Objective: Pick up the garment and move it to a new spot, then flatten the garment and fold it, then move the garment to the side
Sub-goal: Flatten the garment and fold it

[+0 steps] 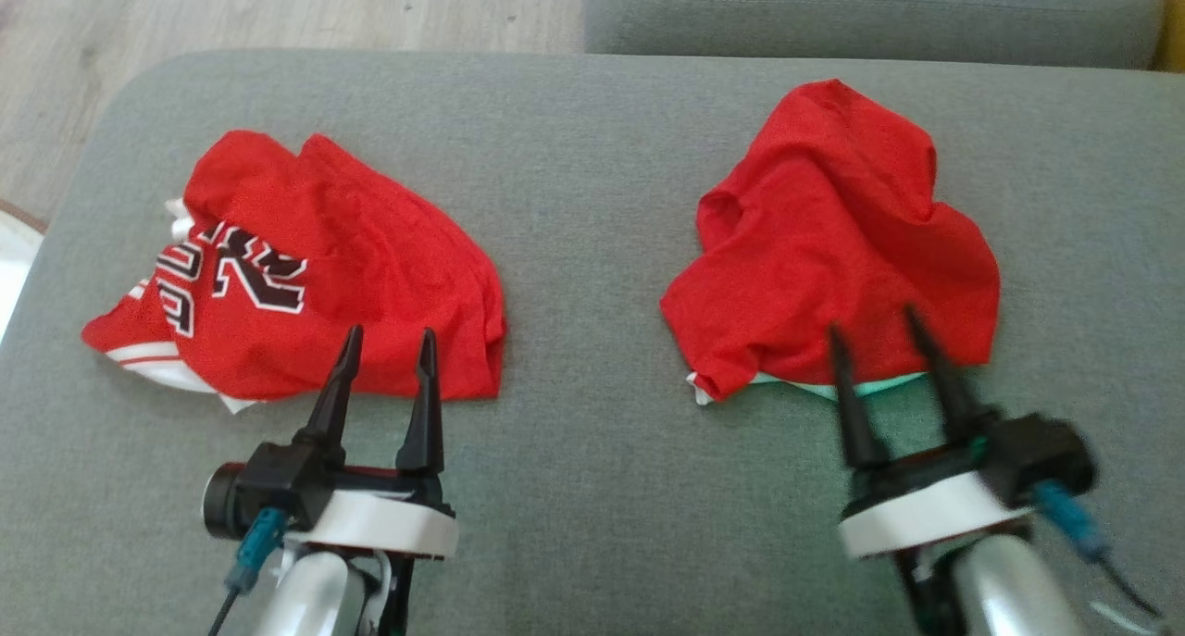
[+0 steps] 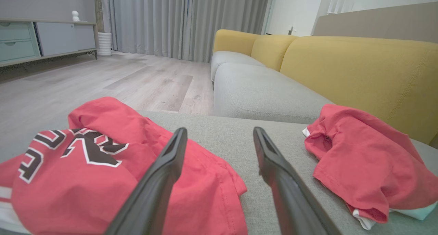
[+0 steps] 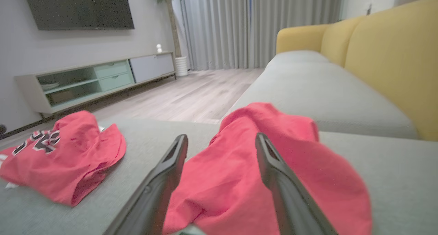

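Two crumpled red garments lie on the grey cushion point(image 1: 583, 247). The left garment point(image 1: 370, 275) point(image 2: 85, 180) point(image 3: 68, 156) bears black and white lettering and white trim. The right garment point(image 1: 833, 247) point(image 2: 369, 163) point(image 3: 239, 180) is plain red with a white and pale green edge at its near side. My left gripper point(image 1: 389, 335) point(image 2: 219, 132) stands open, fingertips over the near edge of the left garment. My right gripper point(image 1: 875, 319) point(image 3: 220, 139) is open too, with its fingertips above the near edge of the right garment. Nothing is held.
A second grey seat cushion point(image 1: 870, 6) lies beyond the far edge, with yellow backrests point(image 2: 359, 67) to the right. Wooden floor point(image 1: 231, 6) runs past the cushion's far left. A low TV cabinet point(image 3: 92, 77) stands against the wall across the room.
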Robot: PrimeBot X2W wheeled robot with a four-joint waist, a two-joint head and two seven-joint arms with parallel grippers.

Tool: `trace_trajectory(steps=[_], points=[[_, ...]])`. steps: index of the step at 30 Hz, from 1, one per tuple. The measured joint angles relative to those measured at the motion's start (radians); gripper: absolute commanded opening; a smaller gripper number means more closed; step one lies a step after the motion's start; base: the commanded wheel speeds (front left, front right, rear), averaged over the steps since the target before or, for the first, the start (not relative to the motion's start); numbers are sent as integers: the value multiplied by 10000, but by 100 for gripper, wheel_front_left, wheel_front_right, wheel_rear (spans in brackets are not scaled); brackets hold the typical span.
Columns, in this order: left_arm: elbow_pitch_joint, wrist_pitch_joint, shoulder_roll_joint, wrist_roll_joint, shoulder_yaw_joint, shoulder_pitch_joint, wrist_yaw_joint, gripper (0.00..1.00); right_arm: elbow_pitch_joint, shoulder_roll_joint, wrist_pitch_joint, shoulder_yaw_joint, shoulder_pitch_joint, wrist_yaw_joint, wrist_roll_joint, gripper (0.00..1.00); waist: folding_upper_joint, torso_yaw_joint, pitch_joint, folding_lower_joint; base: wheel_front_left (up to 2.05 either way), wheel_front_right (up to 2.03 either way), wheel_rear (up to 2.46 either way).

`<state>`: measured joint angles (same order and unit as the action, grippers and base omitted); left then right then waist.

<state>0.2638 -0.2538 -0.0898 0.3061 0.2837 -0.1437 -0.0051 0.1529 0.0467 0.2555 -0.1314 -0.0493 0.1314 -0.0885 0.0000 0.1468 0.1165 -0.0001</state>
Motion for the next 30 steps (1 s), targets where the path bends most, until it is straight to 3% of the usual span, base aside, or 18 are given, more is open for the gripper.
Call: trace_trajectory(steps=[6, 18, 23, 24, 25, 30], points=[[77, 0, 203, -272, -198, -138, -309, 100, 2065, -6, -186, -1131, -371, 0, 648, 100, 0, 282, 50, 0, 0, 0, 0], [249, 0, 399, -274, -247, -217, -550, 100, 5574, 21, -1022, -1868, -2638, 0, 1411, 100, 0, 986, 481, 2, 0, 0, 0], [255, 0, 407, -115, -161, -426, -545, 100, 6335, 25, -1237, -2096, -3436, 0, 1400, 100, 0, 1185, 668, 2, 0, 0, 0], [253, 0, 408, -61, -140, -435, -477, 100, 6454, 25, -1237, -2148, -3567, 0, 1394, 79, 0, 1204, 682, 2, 0, 0, 0], [253, 0, 408, -50, -113, -435, -462, 100, 6544, 25, -1233, -2219, -3659, 0, 1335, 0, 0, 1212, 687, 2, 0, 0, 0], [255, 0, 414, -4, -88, -434, -336, 100, 6727, 52, -761, -2523, -3807, 0, 600, 0, 0, 1110, 605, 2, 0, 0, 0]])
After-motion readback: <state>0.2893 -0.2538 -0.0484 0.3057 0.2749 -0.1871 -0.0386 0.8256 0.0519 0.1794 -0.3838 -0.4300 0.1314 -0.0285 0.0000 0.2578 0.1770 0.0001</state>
